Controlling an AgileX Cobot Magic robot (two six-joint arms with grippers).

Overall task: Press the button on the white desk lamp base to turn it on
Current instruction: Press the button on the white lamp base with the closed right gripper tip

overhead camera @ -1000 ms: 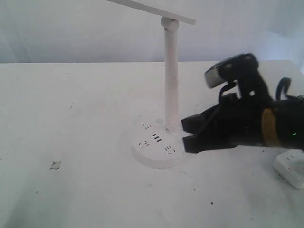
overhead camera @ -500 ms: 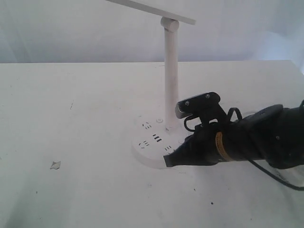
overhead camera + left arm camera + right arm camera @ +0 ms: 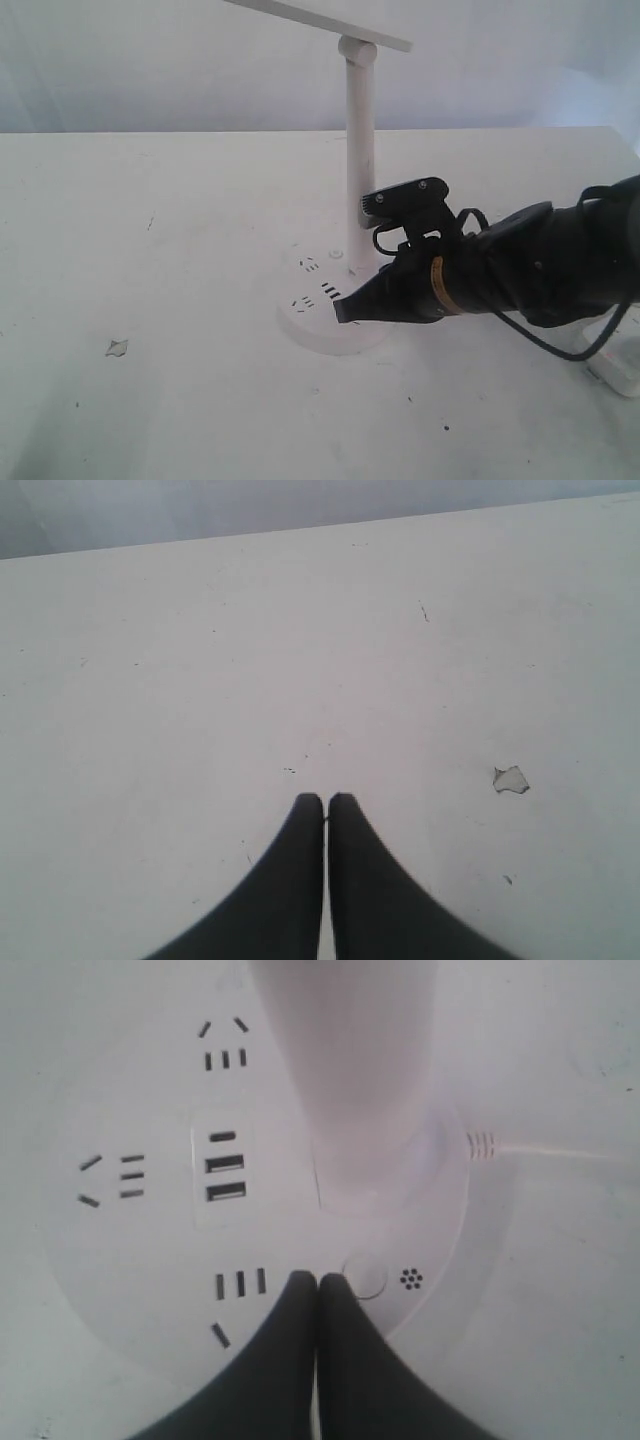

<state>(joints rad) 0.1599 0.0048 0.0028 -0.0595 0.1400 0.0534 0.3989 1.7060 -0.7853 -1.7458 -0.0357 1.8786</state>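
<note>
Right gripper (image 3: 342,309) farther over lamp base (image 3: 306,327)

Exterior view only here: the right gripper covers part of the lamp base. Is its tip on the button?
Observer: The right wrist view shows the right gripper shut, its tip beside the round button on the base, not centred on it.
Operator: Where is the left gripper?
Observer: The left wrist view shows the left gripper shut, over the table near a small chip.
</note>
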